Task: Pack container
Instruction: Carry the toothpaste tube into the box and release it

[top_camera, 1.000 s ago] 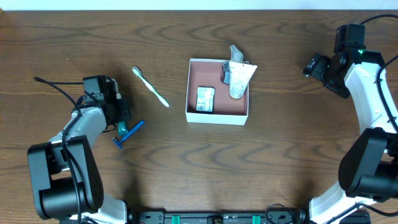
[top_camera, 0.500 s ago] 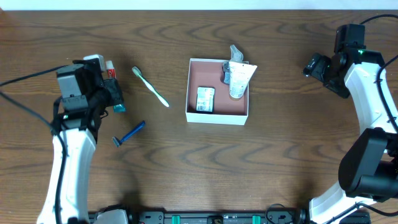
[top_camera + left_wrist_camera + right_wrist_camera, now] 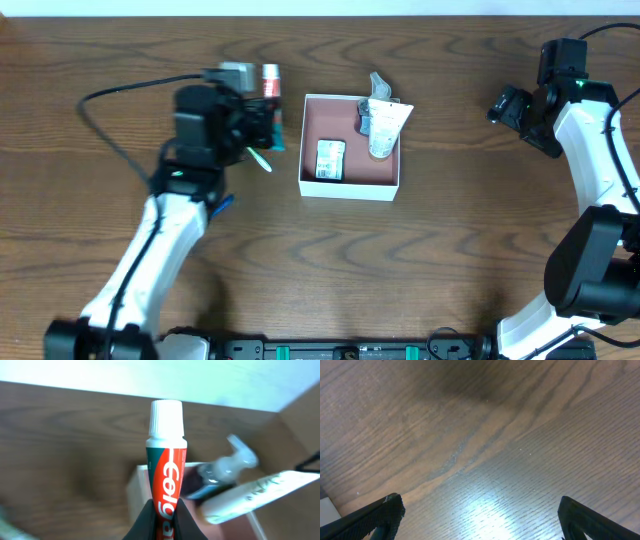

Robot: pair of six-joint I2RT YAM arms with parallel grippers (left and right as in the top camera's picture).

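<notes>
Clamping toothpaste tube (image 3: 166, 475), left jaws beside container (image 3: 348, 188); right jaws wide.

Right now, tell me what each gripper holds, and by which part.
The left gripper clamps the toothpaste tube by its body, around the middle. The right gripper stands open and holds nothing.

Robotics lab, wood-grain table (image 3: 450, 250), cabled robot arm (image 3: 598, 160)
</notes>
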